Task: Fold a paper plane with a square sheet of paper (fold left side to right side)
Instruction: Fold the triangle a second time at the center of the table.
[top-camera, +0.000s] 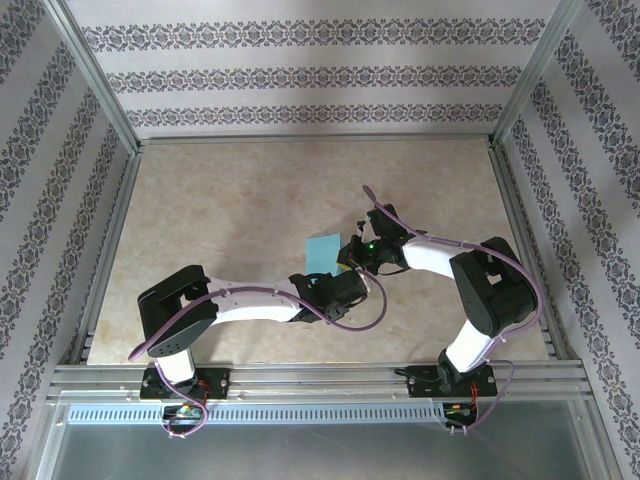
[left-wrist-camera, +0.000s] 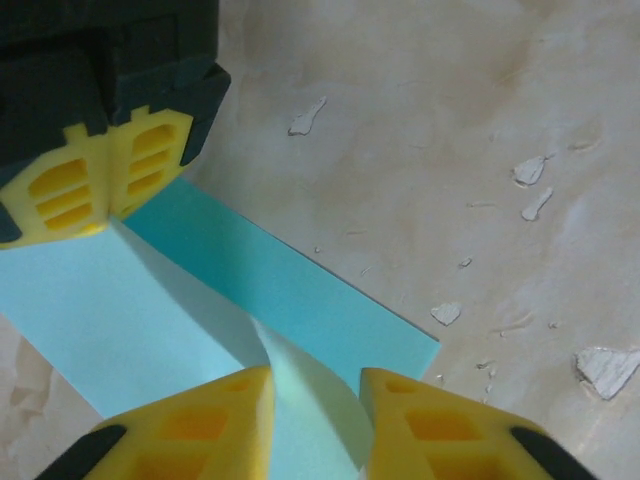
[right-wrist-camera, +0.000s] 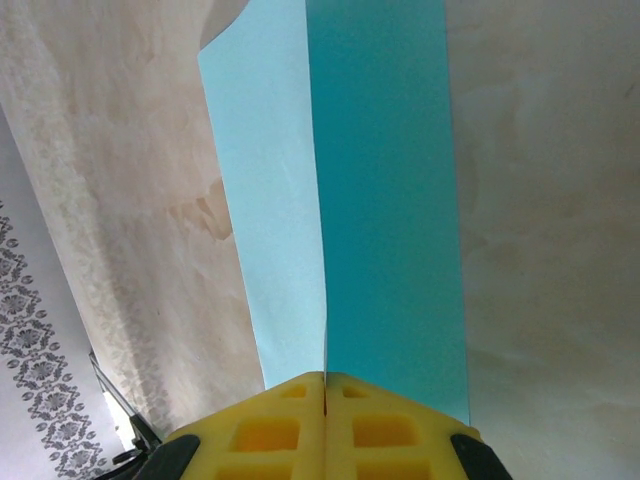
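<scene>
Square sheet of paper (top-camera: 321, 254) is lying near the middle of the table (top-camera: 220, 220), its left side curled over toward the right. At its near edge the left gripper (left-wrist-camera: 315, 385) is straddling a raised curl of the sheet, its yellow fingers (left-wrist-camera: 215, 415) standing apart on either side. Towards the right, the right gripper (right-wrist-camera: 325, 380) is pinching the free edge of the curled-over side, its fingers pressing together on the paper.
</scene>
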